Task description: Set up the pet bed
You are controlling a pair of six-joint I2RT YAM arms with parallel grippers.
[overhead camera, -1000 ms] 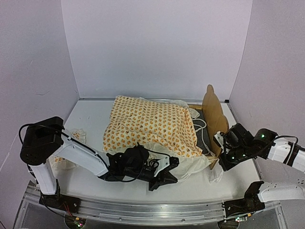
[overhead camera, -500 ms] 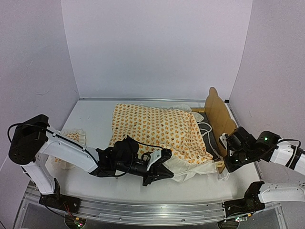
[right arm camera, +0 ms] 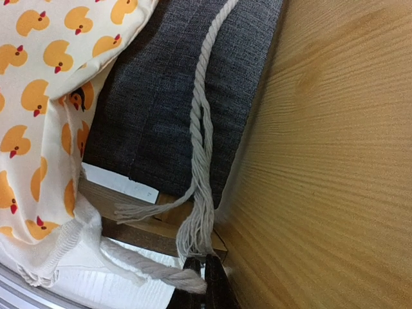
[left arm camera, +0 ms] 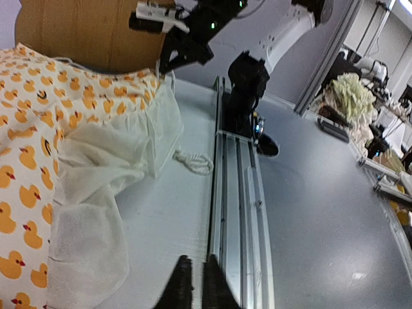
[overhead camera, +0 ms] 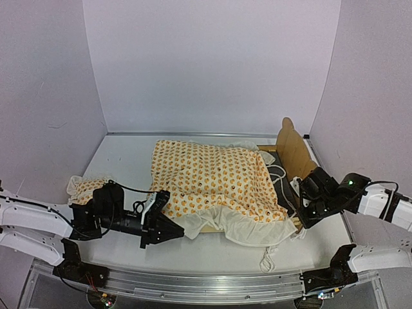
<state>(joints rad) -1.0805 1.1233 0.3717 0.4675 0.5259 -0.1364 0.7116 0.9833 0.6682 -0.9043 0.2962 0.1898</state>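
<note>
At the bed's (overhead camera: 295,151) head end the right gripper (right arm camera: 201,281) pinched a tie (right arm camera: 199,161); tugging could drag the cover (overhead camera: 212,177) askew. The left gripper (overhead camera: 175,233), beside the bed, sat pressed together, empty.

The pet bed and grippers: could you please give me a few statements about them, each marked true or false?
The duck-print mattress cover lies over the pet bed. True.
The left gripper clamps the cover's ruffle. False: it is shut on nothing, beside the fabric.
The right gripper is shut on a rope tie. True.
The headboard lies flat. False: it stands upright.
The small ruffled pillow sits on the cover. False: it lies on the table.
</note>
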